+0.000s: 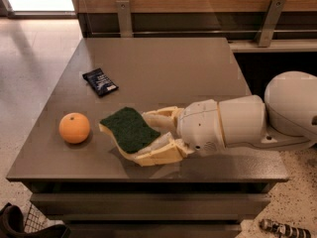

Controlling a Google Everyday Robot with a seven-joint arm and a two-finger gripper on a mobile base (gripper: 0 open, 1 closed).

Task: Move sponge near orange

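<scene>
The orange (pixel 74 128) sits on the grey table (pixel 163 68) near its front left corner. The sponge (pixel 130 129), dark green on top with a pale yellow base, is held between the cream fingers of my gripper (pixel 146 135). The gripper reaches in from the right, low over the table, and is shut on the sponge. The sponge's left end is a short gap to the right of the orange, not touching it. I cannot tell whether the sponge rests on the table or hangs just above it.
A flat dark blue packet (pixel 100 81) lies on the table behind the orange. A wooden wall with metal brackets (pixel 125 18) runs along the table's far side. The table's front edge is close below the gripper. A dark object (pixel 15 222) lies on the floor at bottom left.
</scene>
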